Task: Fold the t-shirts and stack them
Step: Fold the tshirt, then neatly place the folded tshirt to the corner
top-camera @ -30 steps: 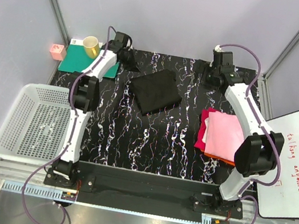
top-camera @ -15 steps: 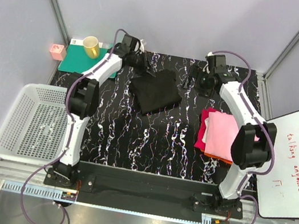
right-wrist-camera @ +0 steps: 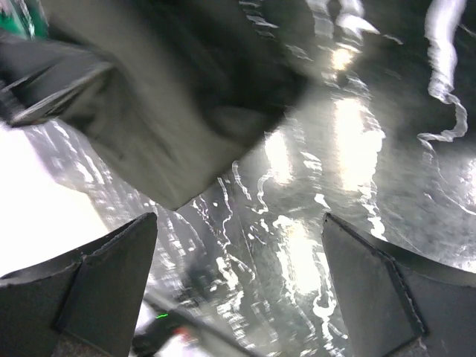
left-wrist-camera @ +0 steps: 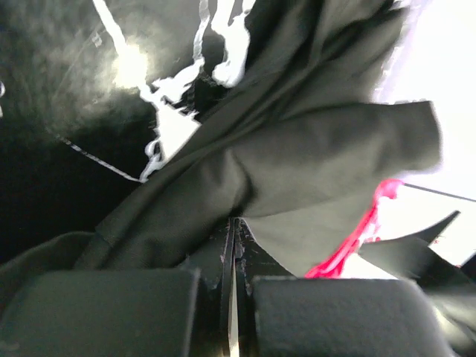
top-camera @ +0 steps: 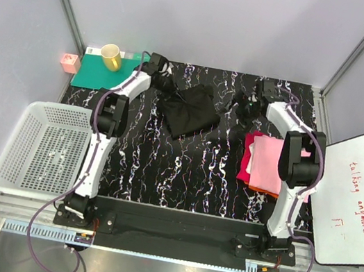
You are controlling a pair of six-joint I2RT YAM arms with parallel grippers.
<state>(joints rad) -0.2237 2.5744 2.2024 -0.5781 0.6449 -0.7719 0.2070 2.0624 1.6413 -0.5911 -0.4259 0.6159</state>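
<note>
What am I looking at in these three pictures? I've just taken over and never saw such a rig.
Two white robot arms are bolted at the near edge of a black marbled table. The overhead picture looks down from behind them; the other two come from a camera on each wrist. The left end effector is shut on an edge of the crumpled black cloth t-shirt; its wrist view shows the cloth pinched. The right end effector hangs open beside that shirt, holding nothing. To the right lies a stack of folded cloth shirts: pink on top, red and orange beneath. A white plastic basket, a yellow cup on a flat green mat, and a whiteboard sit around the edges.
</note>
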